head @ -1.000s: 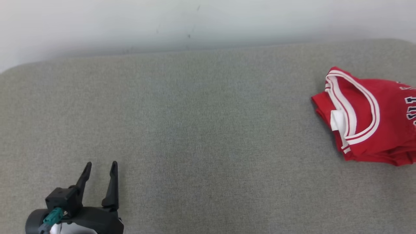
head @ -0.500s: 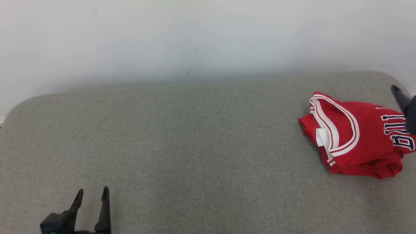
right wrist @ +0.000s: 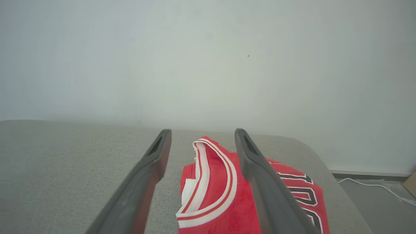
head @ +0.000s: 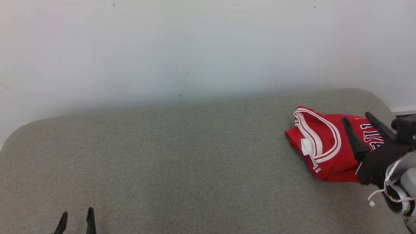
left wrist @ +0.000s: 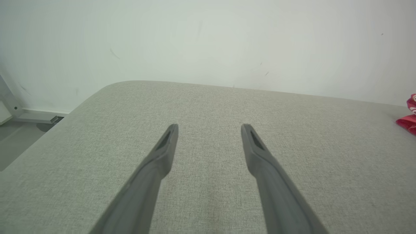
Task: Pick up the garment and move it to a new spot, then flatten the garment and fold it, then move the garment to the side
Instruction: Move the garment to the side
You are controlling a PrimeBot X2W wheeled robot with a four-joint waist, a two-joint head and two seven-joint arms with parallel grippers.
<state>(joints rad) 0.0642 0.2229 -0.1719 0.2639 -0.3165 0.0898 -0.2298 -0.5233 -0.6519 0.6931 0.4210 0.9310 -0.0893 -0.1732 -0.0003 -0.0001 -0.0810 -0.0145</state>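
The garment [head: 325,146] is a red jersey with white trim and dark lettering, folded into a small bundle at the far right of the grey cushioned surface [head: 182,169]. My right gripper [head: 357,118] hangs open above the bundle's right part, nothing between its fingers. In the right wrist view the garment [right wrist: 214,191] lies below and between the open right gripper [right wrist: 201,131]. My left gripper [head: 76,214] is open at the lower left, far from the jersey. In the left wrist view the left gripper [left wrist: 209,125] is open over bare fabric, the garment [left wrist: 409,117] just at the right edge.
A pale wall [head: 195,48] runs behind the surface. The surface's rounded right end [head: 380,100] lies just past the jersey, with floor and a white cable [right wrist: 377,187] beyond it. A metal frame [left wrist: 19,113] stands on the floor off the left end.
The head camera has tilted up, so everything sits lower in the picture. My right gripper has come in from the right edge over the jersey. The jersey looks unchanged.
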